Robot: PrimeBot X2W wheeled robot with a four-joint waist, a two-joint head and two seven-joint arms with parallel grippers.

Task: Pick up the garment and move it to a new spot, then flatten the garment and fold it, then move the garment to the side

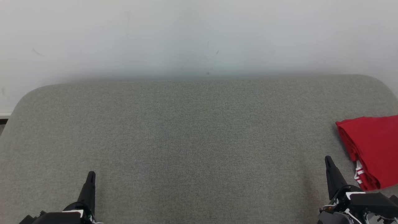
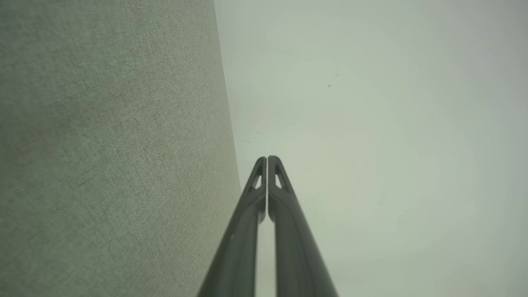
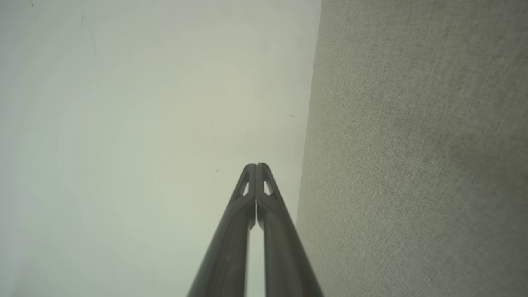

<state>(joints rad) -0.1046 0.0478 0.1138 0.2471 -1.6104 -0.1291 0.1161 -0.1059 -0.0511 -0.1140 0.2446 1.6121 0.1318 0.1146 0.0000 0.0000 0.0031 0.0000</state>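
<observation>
Red garment (image 1: pixel 373 146) is seen folded at 3 o'clock on grey fabric surface (image 1: pixel 192 140). White striped mark (image 1: pixel 358 175) at its near edge is too small to be read. L gripper (image 1: pixel 91 173) is at 7 o'clock. R gripper (image 1: pixel 328 159) is at 5 o'clock, just beside garment. Both sets of jaws are pressed together w/ nothing held.
</observation>
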